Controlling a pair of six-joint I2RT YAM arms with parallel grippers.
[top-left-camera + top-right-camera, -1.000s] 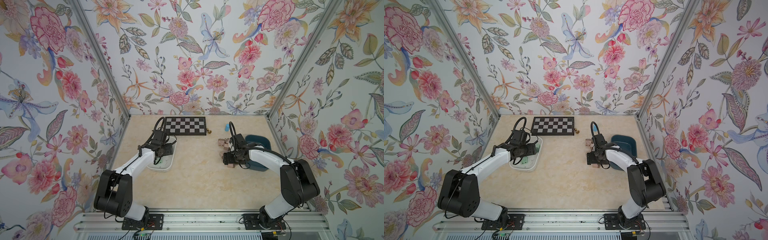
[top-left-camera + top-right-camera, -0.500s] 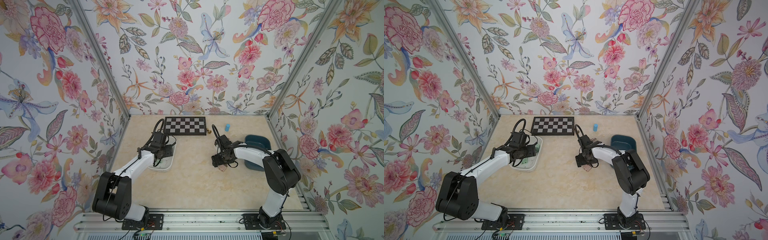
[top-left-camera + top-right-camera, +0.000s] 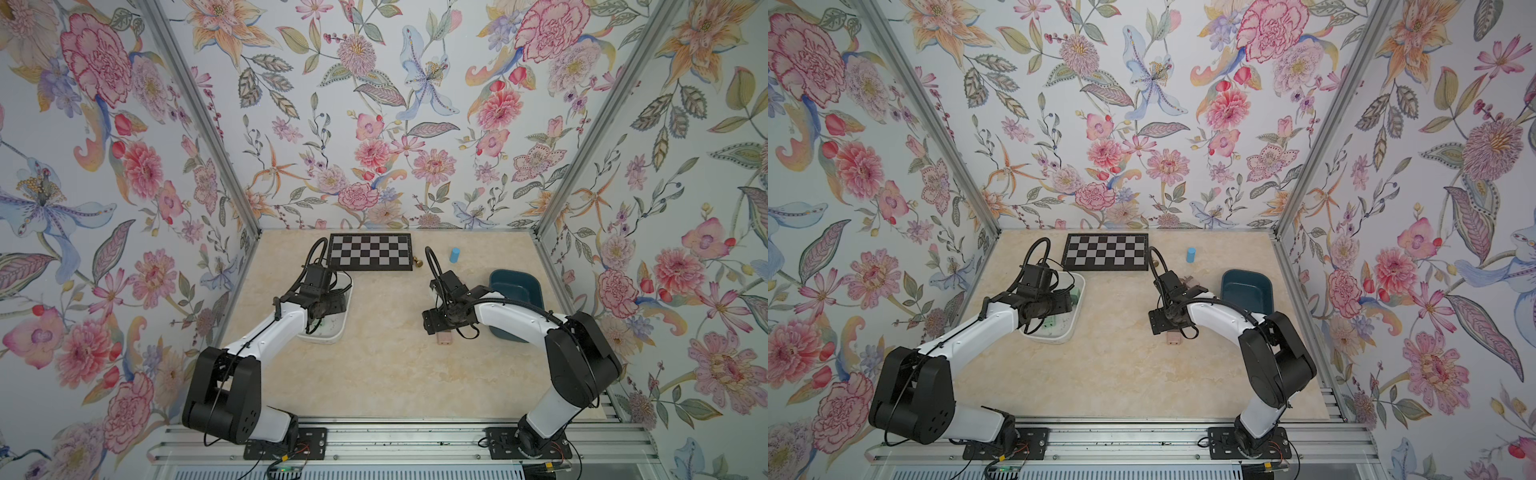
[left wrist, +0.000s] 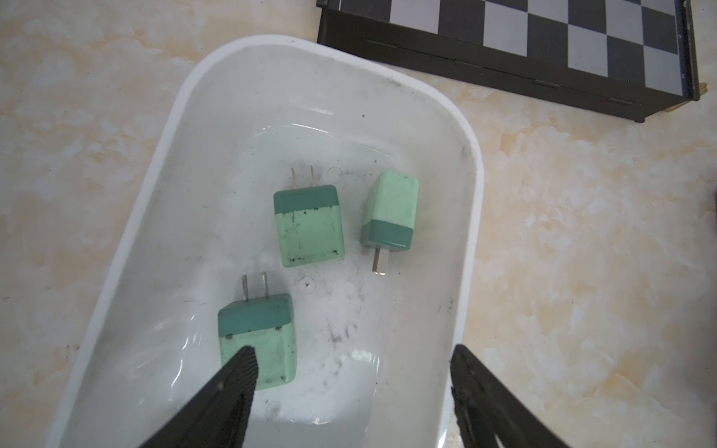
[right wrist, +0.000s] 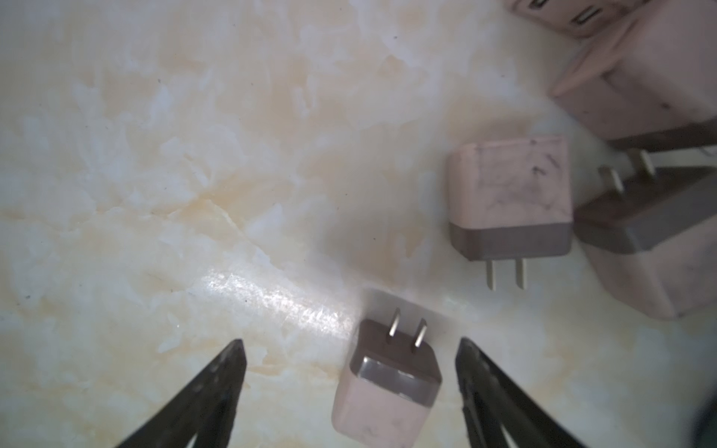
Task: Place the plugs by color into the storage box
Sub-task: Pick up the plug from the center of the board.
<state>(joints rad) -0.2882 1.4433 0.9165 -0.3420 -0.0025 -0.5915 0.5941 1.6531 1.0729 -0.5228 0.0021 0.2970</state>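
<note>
Three mint green plugs (image 4: 308, 229) lie in the white storage box (image 4: 471, 232) at the table's left. My left gripper (image 4: 351, 360) hangs open over that box, one finger (image 4: 240, 372) in front of the nearest green plug (image 4: 256, 337). A pink plug (image 5: 388, 388) lies on the table between the open jaws of my right gripper (image 5: 351, 349), touching neither finger. It shows in both top views (image 3: 444, 338) (image 3: 1173, 338). Several more pink plugs (image 5: 508, 198) lie close together beyond it. A dark teal box (image 3: 515, 291) stands at the right.
A black and white chessboard (image 3: 370, 251) lies at the back, with a small brass piece (image 3: 417, 262) at its right corner. A light blue cylinder (image 3: 455, 254) stands further right. Flowered walls close in three sides.
My right arm has swung from beside the teal box toward the table's middle. A pink plug now lies there between its jaws. The left arm has hardly moved.
</note>
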